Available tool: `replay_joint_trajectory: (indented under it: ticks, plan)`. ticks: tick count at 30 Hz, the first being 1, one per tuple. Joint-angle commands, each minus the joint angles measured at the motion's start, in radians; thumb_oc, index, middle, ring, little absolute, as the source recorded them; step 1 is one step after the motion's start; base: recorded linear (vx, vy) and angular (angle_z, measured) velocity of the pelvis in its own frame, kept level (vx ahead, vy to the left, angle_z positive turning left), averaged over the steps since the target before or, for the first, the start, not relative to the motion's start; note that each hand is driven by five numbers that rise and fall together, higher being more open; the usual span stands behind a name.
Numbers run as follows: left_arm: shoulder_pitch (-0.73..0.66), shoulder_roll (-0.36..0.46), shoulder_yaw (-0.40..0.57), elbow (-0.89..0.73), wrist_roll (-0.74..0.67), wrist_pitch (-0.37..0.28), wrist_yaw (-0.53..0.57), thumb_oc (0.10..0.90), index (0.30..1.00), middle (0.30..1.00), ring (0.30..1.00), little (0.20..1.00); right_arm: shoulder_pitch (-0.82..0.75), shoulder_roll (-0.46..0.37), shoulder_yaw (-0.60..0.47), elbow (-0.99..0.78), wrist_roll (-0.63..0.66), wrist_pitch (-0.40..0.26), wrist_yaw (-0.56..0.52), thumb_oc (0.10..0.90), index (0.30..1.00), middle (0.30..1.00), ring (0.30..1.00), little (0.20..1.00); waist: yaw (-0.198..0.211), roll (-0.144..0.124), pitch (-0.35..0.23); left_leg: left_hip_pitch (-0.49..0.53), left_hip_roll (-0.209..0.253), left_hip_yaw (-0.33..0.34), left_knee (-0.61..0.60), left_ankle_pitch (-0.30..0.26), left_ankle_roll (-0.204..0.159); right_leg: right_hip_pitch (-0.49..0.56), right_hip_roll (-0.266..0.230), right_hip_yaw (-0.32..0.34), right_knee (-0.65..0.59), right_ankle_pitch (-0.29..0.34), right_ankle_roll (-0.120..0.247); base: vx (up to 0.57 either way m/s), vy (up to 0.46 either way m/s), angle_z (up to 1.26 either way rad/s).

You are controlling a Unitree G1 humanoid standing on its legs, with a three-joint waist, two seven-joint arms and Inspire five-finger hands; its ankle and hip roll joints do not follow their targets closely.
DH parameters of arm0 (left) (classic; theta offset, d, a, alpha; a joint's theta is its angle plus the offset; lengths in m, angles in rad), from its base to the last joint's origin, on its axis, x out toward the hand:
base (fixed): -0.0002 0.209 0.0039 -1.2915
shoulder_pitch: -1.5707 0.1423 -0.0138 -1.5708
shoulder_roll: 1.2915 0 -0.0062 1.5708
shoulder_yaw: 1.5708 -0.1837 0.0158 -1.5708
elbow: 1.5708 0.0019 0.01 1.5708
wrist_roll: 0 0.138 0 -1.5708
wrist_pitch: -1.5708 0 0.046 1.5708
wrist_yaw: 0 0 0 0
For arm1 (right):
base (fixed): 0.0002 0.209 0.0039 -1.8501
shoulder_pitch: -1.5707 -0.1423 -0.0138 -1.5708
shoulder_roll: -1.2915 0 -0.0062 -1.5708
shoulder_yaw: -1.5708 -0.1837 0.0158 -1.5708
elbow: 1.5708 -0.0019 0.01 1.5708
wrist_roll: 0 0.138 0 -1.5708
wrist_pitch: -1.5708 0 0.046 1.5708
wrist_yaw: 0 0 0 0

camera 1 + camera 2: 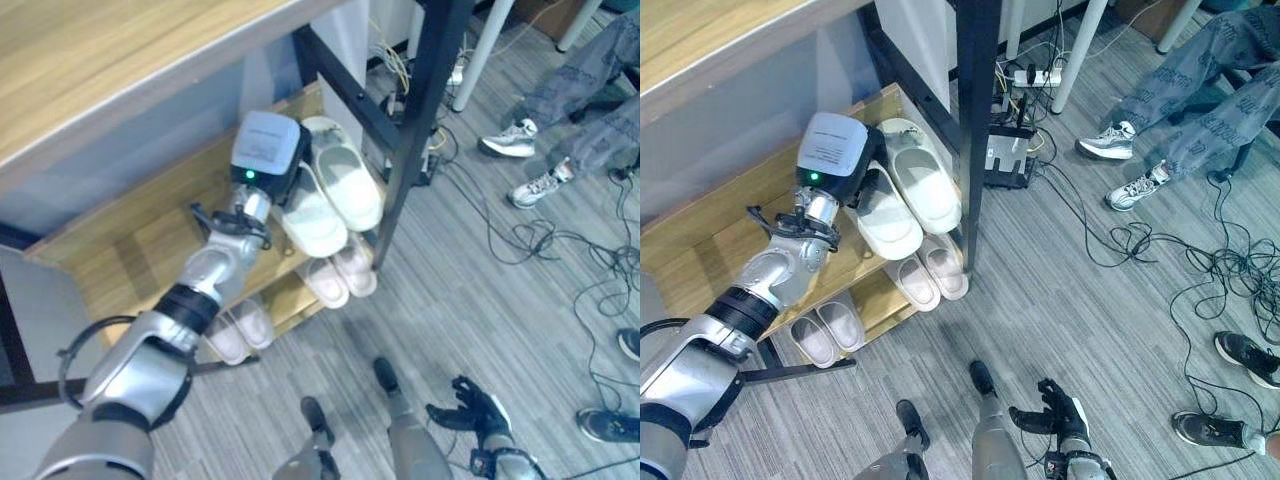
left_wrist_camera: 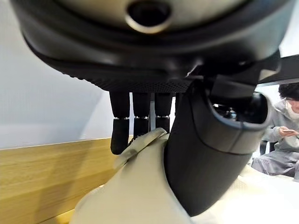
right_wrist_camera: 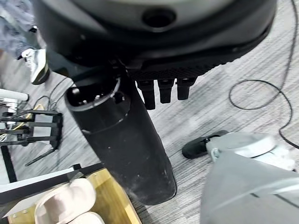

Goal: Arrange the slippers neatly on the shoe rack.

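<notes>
The left robot hand point(image 2: 140, 121) reaches into a wooden shoe rack point(image 1: 130, 240), its fingers and thumb curled round the edge of a cream slipper point(image 1: 312, 222) on the middle shelf. That slipper lies just beside its mate point(image 1: 345, 178), the pair side by side near the rack's black post point(image 1: 425, 100). On the bottom shelf, two pairs of pale pink slippers sit at the front edge: one pair point(image 1: 340, 275) below the cream ones, the other point(image 1: 240, 330) further along, near the left forearm. The wrist view shows the dark thumb point(image 2: 205, 158) pressed against the cream slipper's strap, with the fingers hooked over its rim and the shelf's wood beyond.

The right robot hand point(image 1: 475, 410) hangs low over the grey floor point(image 1: 480, 300), well apart from the rack, fingers spread and holding nothing. A seated person's legs and sneakers point(image 1: 525, 160) are visible past the post, among loose cables point(image 1: 560, 250) on the floor. A power strip point(image 1: 1025, 75) lies behind the rack.
</notes>
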Motion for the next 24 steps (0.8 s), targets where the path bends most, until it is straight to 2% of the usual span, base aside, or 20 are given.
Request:
replay_joint_trajectory:
  ticks: [1,13,19,24]
  plan:
    - [-0.149,0.003,0.016,0.093,0.044,0.017,0.035,0.4,0.3,0.3,0.3,0.3,0.022,-0.059,0.003,-0.031,0.034,-0.055,-0.008,0.8,0.9,0.9,0.9,0.9,0.0,0.02,-0.024,-0.03,0.006,-0.117,-0.005,-0.053,-0.027,0.035,0.011,-0.108,0.007,-0.092,0.045,0.0,0.0,0.0]
    - [-0.199,0.037,0.0,0.147,0.043,0.037,0.062,0.4,0.3,0.3,0.3,0.3,0.018,-0.059,0.015,-0.017,0.04,-0.069,-0.007,0.8,0.9,0.9,0.9,0.9,0.0,0.011,-0.013,-0.046,0.004,-0.122,-0.005,-0.052,-0.027,0.019,0.01,-0.119,0.008,-0.088,0.044,0.0,0.0,0.0]
    - [-0.215,0.054,0.055,0.095,-0.011,0.044,0.112,0.4,0.3,0.3,0.3,0.3,0.024,-0.06,0.015,-0.019,0.047,-0.067,0.001,0.8,0.9,0.9,0.9,0.9,0.003,0.001,-0.016,-0.053,0.003,-0.129,-0.005,-0.052,-0.028,0.017,0.008,-0.129,0.007,-0.088,0.045,0.0,0.0,0.0]
    - [-0.222,0.041,0.042,0.095,0.0,0.043,0.111,0.4,0.3,0.3,0.3,0.3,0.009,-0.068,0.025,-0.007,0.048,-0.065,0.005,0.8,0.9,0.9,0.9,0.9,0.006,-0.007,-0.016,-0.051,0.004,-0.128,-0.005,-0.054,-0.027,0.019,0.008,-0.132,0.008,-0.088,0.046,0.0,0.0,0.0]
